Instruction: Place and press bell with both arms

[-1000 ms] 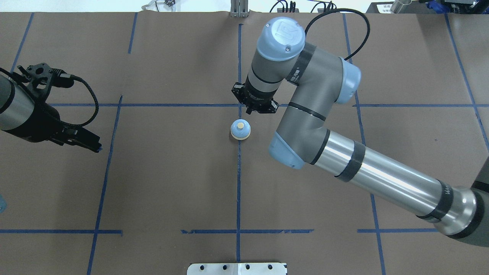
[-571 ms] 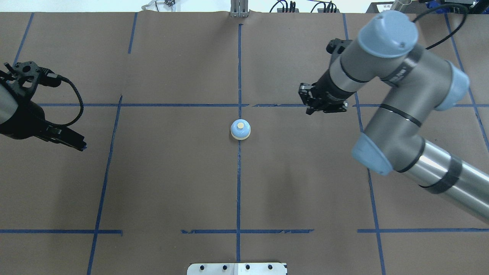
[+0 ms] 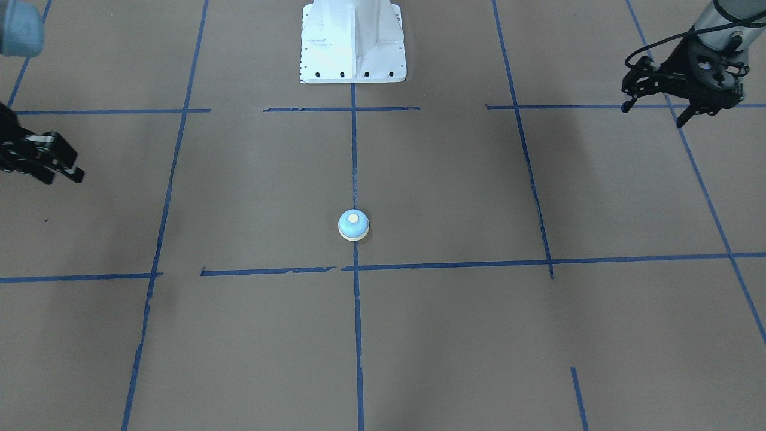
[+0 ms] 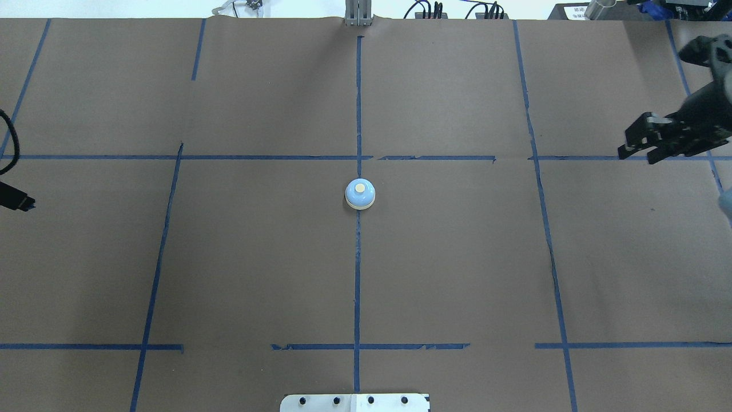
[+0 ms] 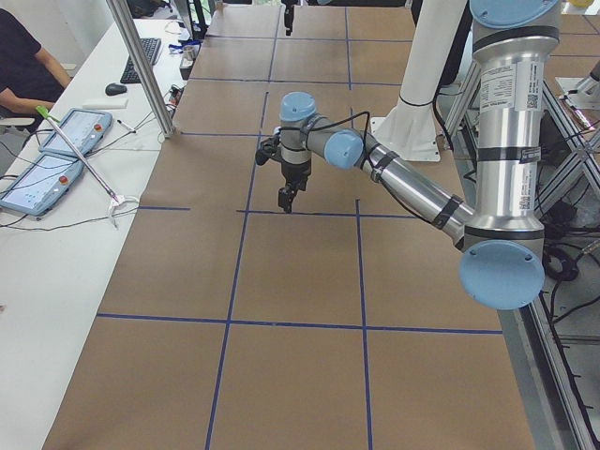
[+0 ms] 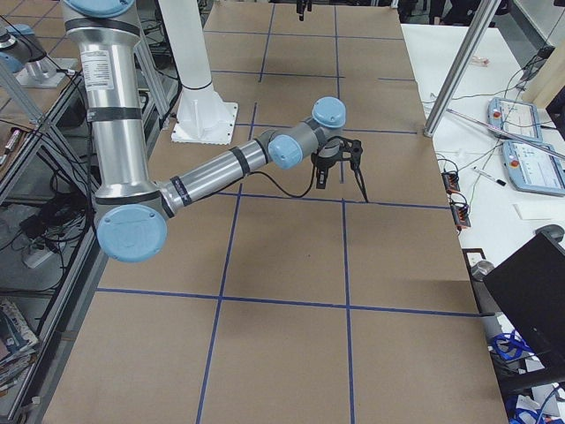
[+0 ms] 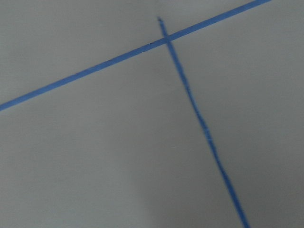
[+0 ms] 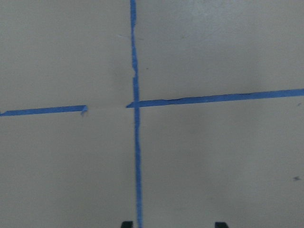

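Placing looks done — the bell (image 4: 359, 195) sits mid-frame on the worktop (image 4: 457, 274), right pincer (image 4: 636, 154) spread empty at frame right, left pincer (image 4: 23, 203) state untellable — pressing looks done too, both arms drawing back from the bell.

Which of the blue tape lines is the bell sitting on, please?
The bell sits on the centre tape line running out from the white pedestal; the other lengthwise lines lie well aside, and the cross lines miss it.

Brown table (image 4: 257, 257), blue tape grid (image 4: 357, 274), white desk (image 5: 56, 272)
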You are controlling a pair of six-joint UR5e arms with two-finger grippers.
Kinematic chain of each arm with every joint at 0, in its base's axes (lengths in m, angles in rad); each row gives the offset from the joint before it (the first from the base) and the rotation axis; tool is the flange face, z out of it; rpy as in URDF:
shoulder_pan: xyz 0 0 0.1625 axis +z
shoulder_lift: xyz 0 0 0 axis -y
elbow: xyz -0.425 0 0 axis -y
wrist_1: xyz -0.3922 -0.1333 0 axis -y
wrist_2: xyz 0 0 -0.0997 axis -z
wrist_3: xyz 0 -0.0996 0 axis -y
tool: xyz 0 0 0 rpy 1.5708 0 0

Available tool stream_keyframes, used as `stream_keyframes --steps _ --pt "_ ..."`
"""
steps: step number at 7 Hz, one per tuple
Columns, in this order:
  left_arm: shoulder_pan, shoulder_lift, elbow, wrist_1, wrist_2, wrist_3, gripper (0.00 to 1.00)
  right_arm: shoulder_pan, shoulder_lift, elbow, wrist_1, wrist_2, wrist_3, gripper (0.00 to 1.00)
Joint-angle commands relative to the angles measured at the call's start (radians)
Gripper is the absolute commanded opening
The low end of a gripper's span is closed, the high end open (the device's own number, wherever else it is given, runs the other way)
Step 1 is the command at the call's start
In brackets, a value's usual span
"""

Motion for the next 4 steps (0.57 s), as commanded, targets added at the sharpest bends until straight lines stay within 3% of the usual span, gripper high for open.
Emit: stream_keyframes --steps 1,2,4 --pt "-0.192 0.069 0.11 -0.003 -0.086 0.268 1.0 0.183 -0.171 -0.007 -0.004 0.015 -0.403 1.0" --pt "-0.304 0.071 0.216 -0.003 -0.158 0.426 1.0 0.264 -0.22 -0.019 -0.006 0.015 -0.555 1.0" --pt "-0.411 0.093 0.319 -0.004 -0.151 0.48 1.0 0.332 -0.288 -0.012 -0.012 0.015 -0.682 1.0"
